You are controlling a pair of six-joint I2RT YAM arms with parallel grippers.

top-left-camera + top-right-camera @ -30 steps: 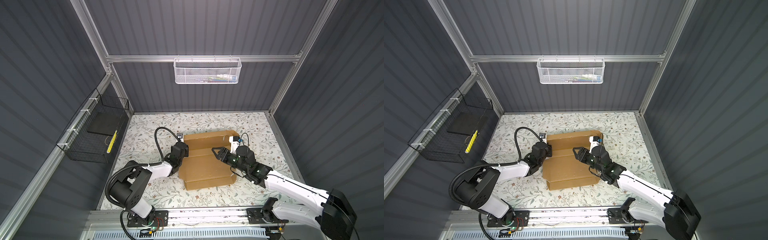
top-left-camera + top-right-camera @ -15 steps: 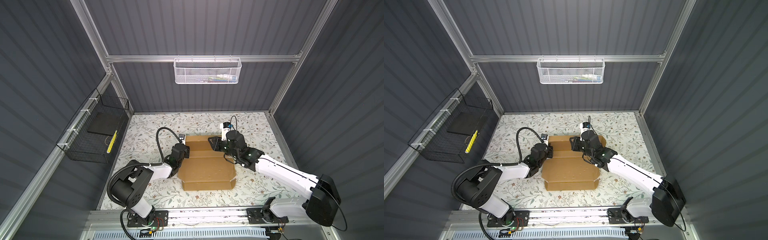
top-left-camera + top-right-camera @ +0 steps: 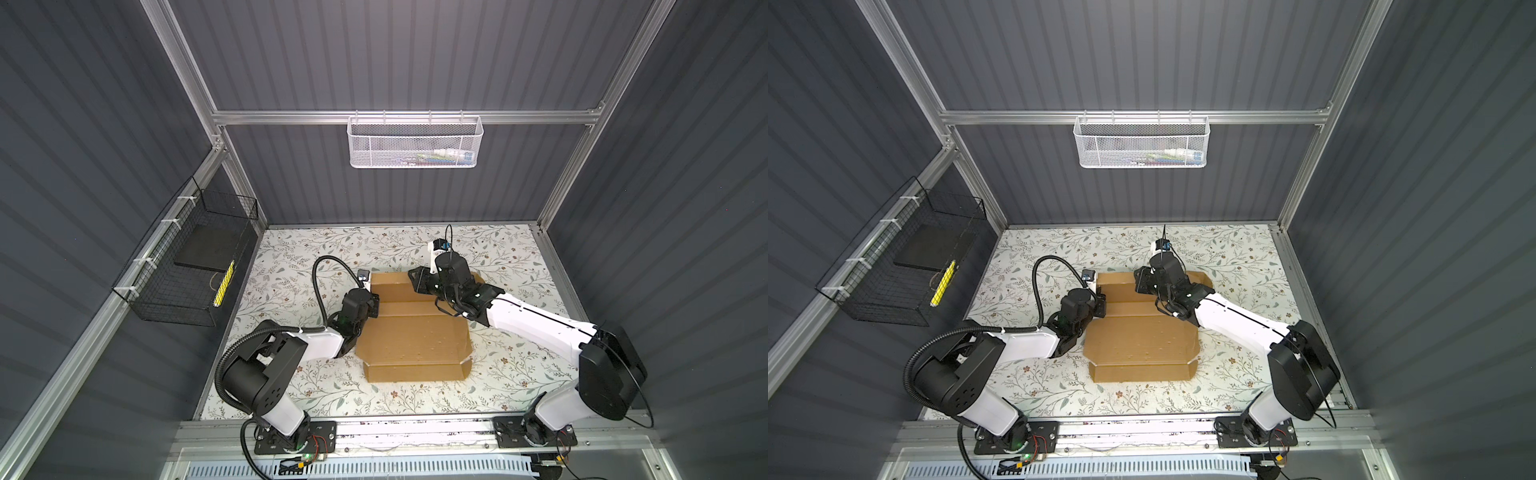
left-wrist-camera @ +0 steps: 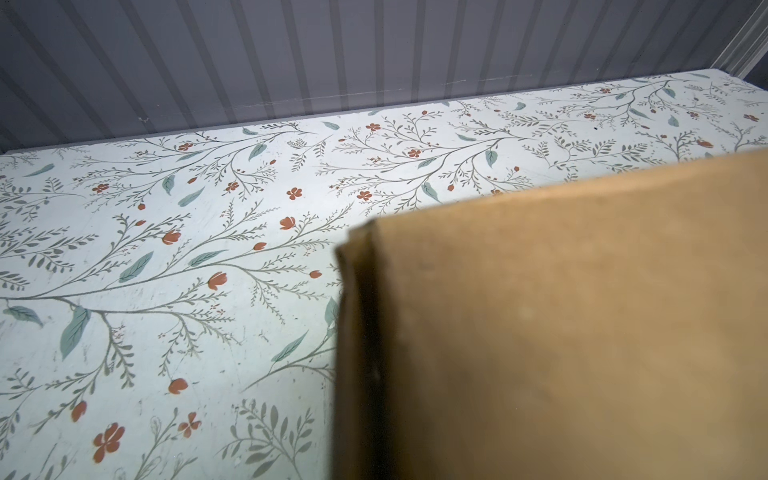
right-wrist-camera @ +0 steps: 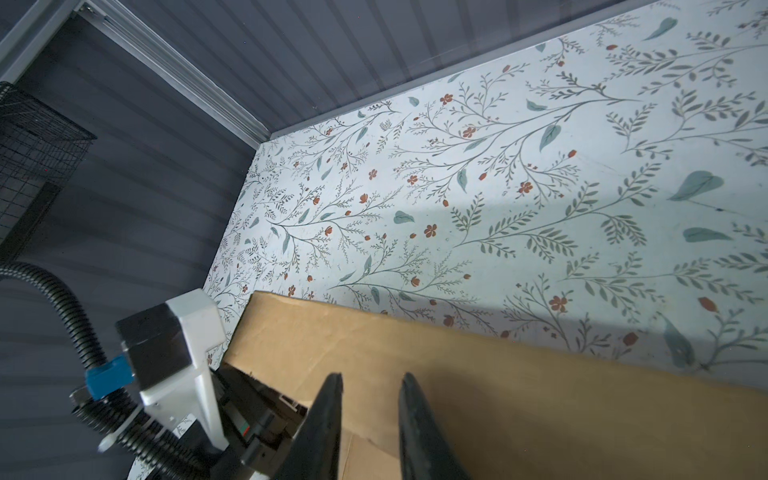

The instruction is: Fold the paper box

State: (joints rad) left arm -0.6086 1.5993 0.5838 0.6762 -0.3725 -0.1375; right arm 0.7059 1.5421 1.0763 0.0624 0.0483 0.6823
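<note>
While the paper box (image 3: pixel 411 336) lies on the floral desk (image 3: pixel 332 249), lower centre of both top views, it reads as part-formed and not finished.

Done, as far as seen:
- The strip along the box's lower edge is creased up into a low wall, with clipped corners at either end.
- The broad middle panel sits flat on the desk.
- The right-hand edge looks slightly raised; how far, cannot tell.

Not done:
- The upper part of the sheet is a run of stepped panels raised off the desk but still open, with creases showing across them.
- Nothing is closed over the middle panel.
- No tab is seen seated in a slot; the slots themselves are not made out.

Left claw (image 3: pixel 371 300): at the box's left edge, centre-left of the frame, and closed tight. Its wrist view shows only a doubled cardboard edge close up, so I cannot tell whether cardboard is nipped between the jaws.

Right claw (image 5: pixel 372 376): above the uppermost panel, near the box's upper edge. Its two fingers (image 5: pixel 328 415) stand narrow with a small gap and nothing seen in it. Contact with the cardboard is unclear.

Judgement: early to middle. Likely left to do: raise and lock the side walls, then fold the upper panels over and tuck them.
</note>
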